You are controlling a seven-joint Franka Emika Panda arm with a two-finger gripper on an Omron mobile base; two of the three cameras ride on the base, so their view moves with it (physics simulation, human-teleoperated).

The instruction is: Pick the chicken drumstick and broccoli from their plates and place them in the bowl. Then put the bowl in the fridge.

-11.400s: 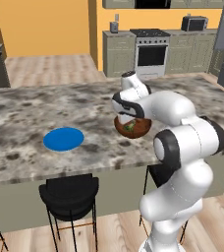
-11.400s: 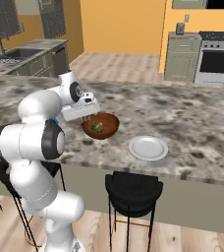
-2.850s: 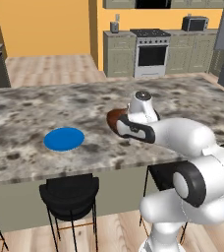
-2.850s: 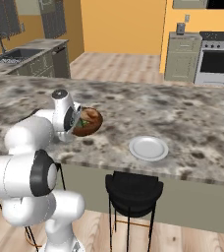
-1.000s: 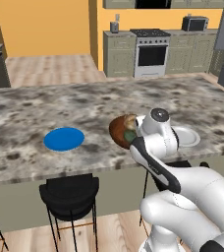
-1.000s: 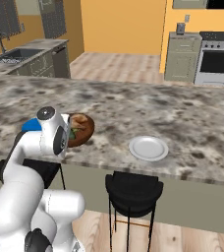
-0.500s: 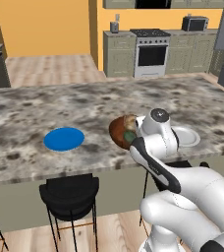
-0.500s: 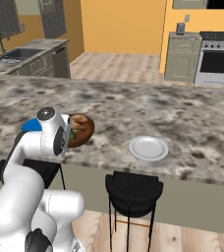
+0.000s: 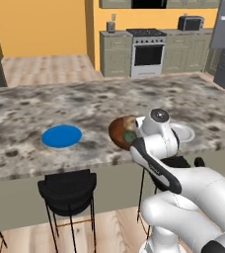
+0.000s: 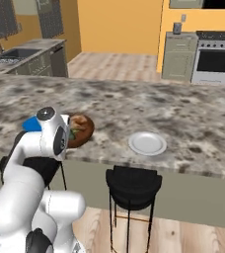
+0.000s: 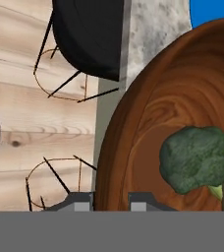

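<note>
A: Gripper [image 11: 111, 199] state?

B: Clamped on rim of the bowl [image 11: 148, 123]; one tip sits outside the wall, the other inside. Jaws nearly closed w/ the rim between them.

A: What's in the bowl?

B: Broccoli [image 11: 195, 158] lying inside on the brown wood, green floret, right of the tips in hand view. A tan bit at the far right edge, can't tell what it is.

A: Where's the bowl vs the counter?

B: At the near edge of the counter [image 9: 85, 106], held by the arm's wrist, betw. the blue plate [image 9: 61, 136] and the white plate [image 10: 147, 143]. Both plates bare. Black stool [image 10: 133, 184] under the counter edge, below the white plate.
</note>
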